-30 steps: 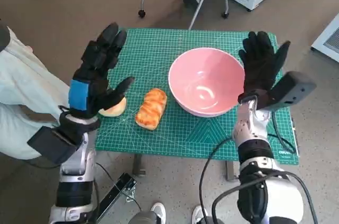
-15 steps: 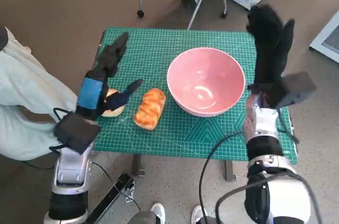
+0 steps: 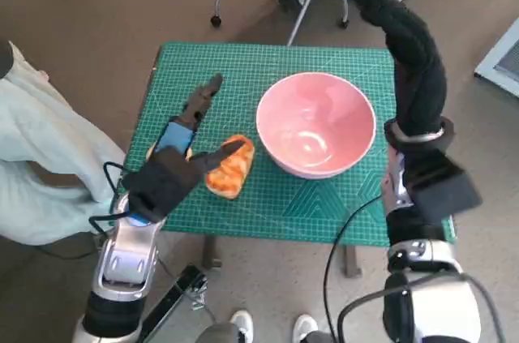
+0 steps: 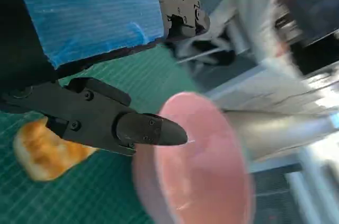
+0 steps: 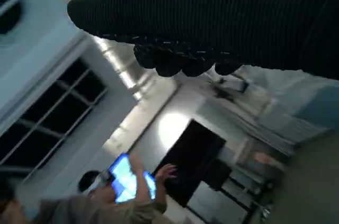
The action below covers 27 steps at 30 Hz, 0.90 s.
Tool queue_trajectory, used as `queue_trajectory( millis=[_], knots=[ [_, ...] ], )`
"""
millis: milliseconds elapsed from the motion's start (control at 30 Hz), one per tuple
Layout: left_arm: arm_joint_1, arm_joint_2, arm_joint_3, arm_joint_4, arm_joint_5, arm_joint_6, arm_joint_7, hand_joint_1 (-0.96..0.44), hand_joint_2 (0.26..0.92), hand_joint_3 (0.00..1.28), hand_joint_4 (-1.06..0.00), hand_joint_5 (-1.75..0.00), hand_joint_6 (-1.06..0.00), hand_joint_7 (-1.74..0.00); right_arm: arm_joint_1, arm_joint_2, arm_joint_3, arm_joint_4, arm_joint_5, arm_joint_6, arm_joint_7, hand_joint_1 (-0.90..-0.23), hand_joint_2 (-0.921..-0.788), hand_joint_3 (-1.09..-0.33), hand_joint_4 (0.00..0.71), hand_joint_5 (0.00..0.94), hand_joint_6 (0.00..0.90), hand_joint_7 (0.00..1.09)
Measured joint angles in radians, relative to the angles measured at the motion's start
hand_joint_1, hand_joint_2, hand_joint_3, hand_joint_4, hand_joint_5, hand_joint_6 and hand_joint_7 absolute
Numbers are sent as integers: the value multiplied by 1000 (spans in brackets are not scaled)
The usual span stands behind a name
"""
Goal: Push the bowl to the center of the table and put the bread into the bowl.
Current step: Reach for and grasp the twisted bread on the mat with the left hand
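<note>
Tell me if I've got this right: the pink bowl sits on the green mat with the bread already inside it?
Not quite. The pink bowl does sit on the green mat, but it is empty; the bread lies on the mat beside it. The head view shows this.

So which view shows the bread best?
The head view: the whole bread lies on the mat beside the bowl, its far part behind a left-hand finger. The left wrist view shows part of it; the right wrist view shows none.

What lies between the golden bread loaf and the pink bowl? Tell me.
Only bare green cutting mat; the golden bread loaf and the pink bowl stand apart, as the head view shows.
</note>
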Motion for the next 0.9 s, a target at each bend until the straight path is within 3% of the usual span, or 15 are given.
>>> queue_trajectory(
  millis=[433,900],
  knots=[
    [-28,-9,-132,95,147,129,22,-606,921,89,-159,-13,-107,-51,18,-29,11,-18,-70,-10,-82,-580,-921,-766,347,3,24,841],
    [-76,-24,-215,212,204,181,14,-613,921,101,-210,-34,-118,-52,20,-34,32,-17,-72,-10,-112,-575,-921,-764,347,2,15,846]
  ],
)
